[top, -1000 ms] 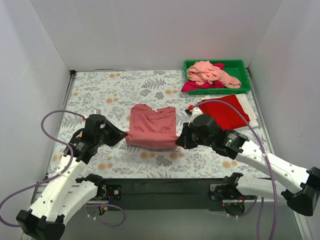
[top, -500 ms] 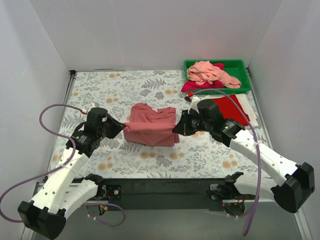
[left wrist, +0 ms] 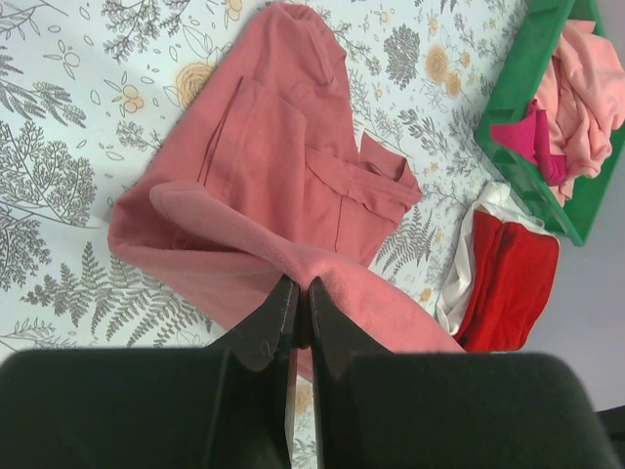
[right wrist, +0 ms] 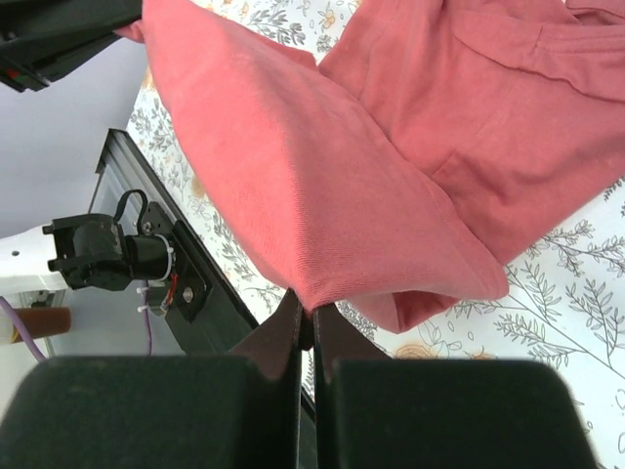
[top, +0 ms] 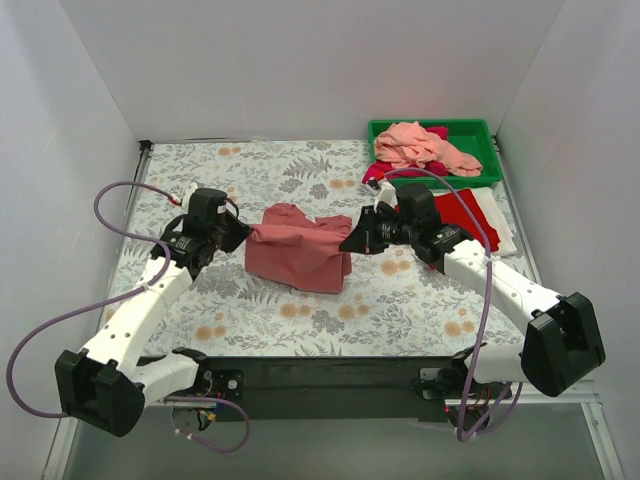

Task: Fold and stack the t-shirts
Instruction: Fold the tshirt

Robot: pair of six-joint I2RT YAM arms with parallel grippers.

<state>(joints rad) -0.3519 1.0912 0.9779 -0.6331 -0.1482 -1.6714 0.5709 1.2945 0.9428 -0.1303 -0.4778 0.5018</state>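
Top external: dusty rose t-shirt (top: 298, 255) lies mid-bench (top: 250, 170), partly folded. The left gripper (top: 243, 238) is at its left corner and the right gripper (top: 347, 245) at its right corner. A red t-shirt (top: 462, 215) lies to the right, near the green bin (top: 480, 130).
Left wrist: jaws together, pinching a raised fold of rose cloth.
Right wrist: jaws together, clamped on the shirt's edge, which is lifted over the lower layer.

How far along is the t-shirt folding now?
Done: a red shirt lies folded on a white shirt. In hand: the left tool and right tool pinch the dusty rose shirt, its near edge lifted mid-fold. Left: the salmon pink shirt and magenta shirt lie crumpled in the green bin.
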